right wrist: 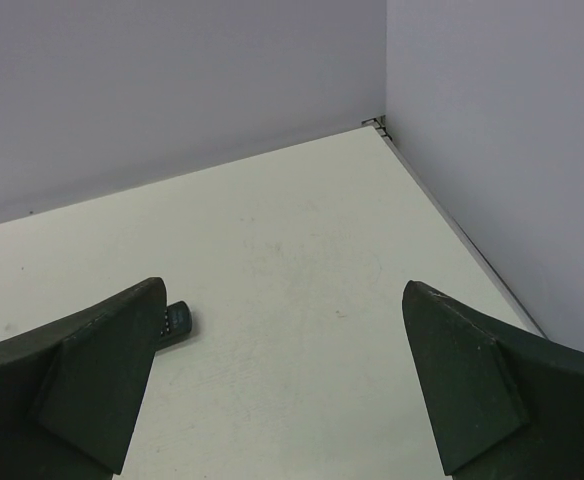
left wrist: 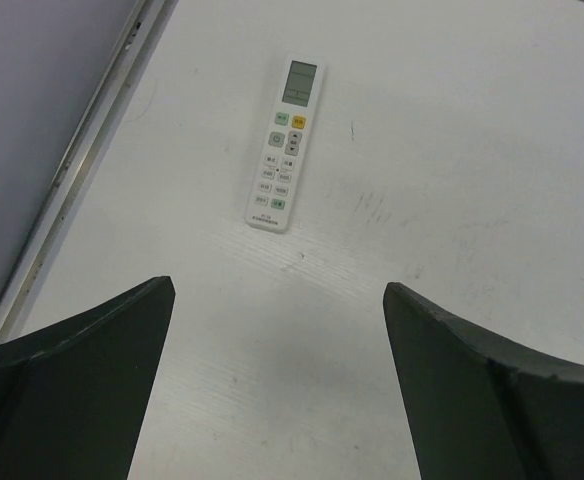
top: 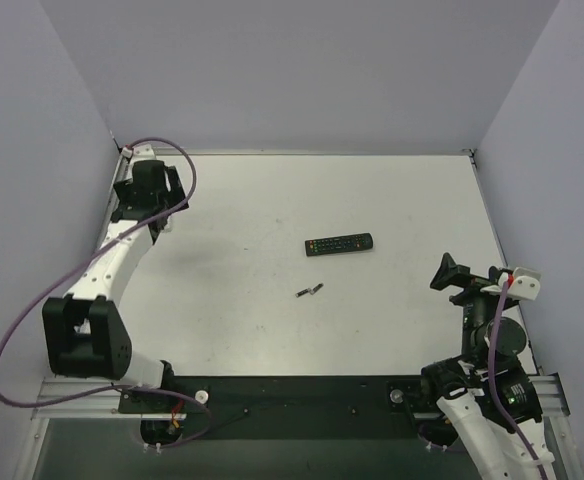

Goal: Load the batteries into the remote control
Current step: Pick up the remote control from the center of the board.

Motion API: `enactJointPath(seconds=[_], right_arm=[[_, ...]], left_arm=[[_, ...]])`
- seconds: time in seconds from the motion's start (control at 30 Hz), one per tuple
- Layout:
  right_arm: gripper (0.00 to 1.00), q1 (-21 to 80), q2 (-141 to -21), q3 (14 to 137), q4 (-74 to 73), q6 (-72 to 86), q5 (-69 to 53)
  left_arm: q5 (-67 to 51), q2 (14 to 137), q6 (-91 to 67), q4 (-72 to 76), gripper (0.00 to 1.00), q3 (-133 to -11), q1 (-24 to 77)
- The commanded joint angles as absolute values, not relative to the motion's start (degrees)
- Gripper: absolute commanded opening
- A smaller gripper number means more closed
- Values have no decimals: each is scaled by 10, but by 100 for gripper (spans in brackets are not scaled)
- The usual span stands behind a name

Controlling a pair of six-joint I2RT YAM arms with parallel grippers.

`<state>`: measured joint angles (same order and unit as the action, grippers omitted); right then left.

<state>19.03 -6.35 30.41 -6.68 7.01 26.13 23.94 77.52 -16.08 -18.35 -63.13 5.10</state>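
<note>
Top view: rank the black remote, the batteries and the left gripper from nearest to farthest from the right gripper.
1. Black remote, left of the right gripper and slightly farther back.
2. Batteries, further left, near the middle.
3. Left gripper, at the far-left side.

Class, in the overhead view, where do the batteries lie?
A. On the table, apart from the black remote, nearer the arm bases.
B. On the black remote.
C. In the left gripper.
A: the batteries lie on the table, on the black remote's near side, not touching it.
</note>
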Motion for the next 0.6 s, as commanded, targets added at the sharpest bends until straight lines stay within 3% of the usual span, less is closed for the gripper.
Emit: enactJointPath(seconds=[0.0, 0.23, 0.57], right_arm=[[100, 209, -48, 293, -43, 45, 250], [100, 214, -49, 294, -48, 39, 241], [100, 217, -59, 291, -49, 26, 220]], left_arm=[[222, 894, -146, -235, 97, -734, 17], [121, 1114, -142, -296, 97, -888, -49], [51, 1280, -139, -350, 97, -1067, -69]])
